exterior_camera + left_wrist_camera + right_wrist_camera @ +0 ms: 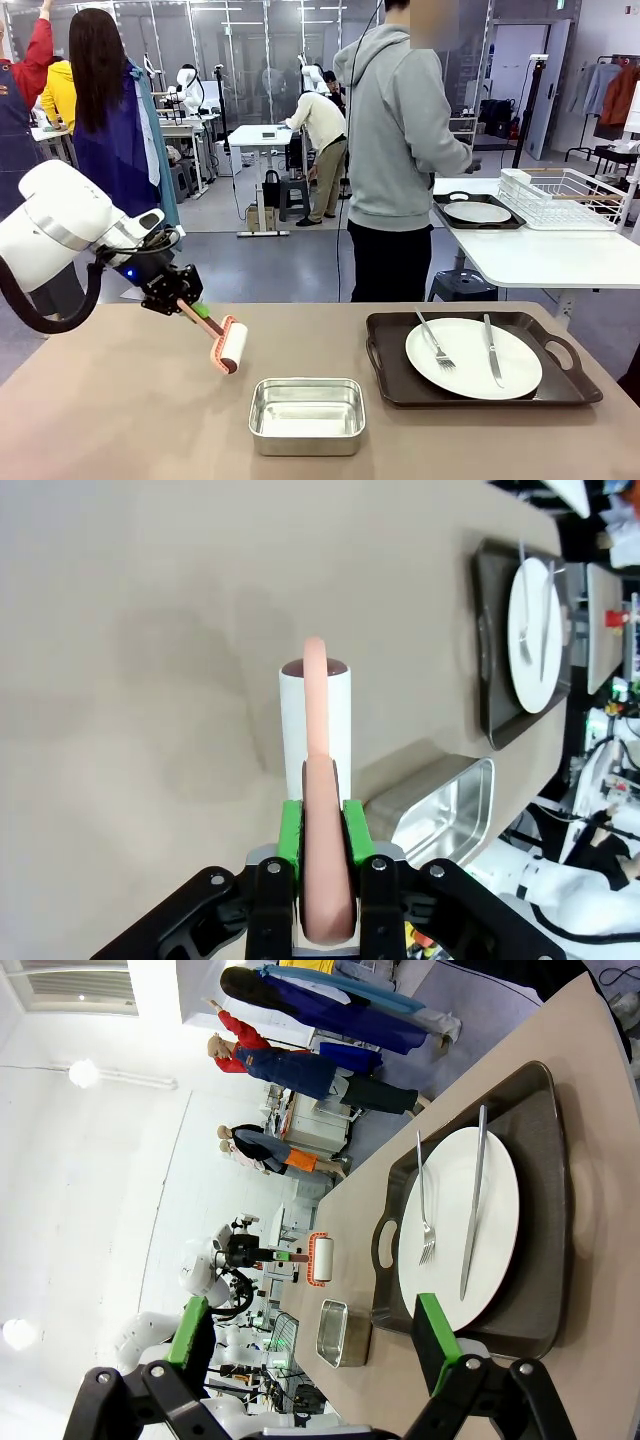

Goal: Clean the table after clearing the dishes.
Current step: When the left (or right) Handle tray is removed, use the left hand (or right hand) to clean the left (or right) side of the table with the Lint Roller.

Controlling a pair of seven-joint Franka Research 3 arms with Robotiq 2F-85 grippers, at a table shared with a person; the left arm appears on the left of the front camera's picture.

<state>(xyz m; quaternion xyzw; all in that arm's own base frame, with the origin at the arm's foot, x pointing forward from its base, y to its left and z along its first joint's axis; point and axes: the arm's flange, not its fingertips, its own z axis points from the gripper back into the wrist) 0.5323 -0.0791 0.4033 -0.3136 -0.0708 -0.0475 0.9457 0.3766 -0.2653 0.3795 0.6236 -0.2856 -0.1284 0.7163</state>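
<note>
Front view: the taupe surface (pixel 120 400) carries a dark tray (pixel 385 375) at the right. Its white plate (pixel 465 368) holds a fork (pixel 436 343) and a knife (pixel 491 350). A second tray (pixel 450 205) sits on the white table (pixel 540 260) behind. A steel pan (pixel 306 383) stands at centre. The left hand (pixel 185 297) is clamped on a pink-handled lint roller (pixel 232 348); whether its drum touches the surface is unclear. The right hand (pixel 312 1335) is spread wide and empty near the tray.

Taupe-brown table (pixel 120 420), white plate (pixel 473 360), fork (pixel 435 342) and knife (pixel 491 352) on dark tray (pixel 388 368), right side
</note>
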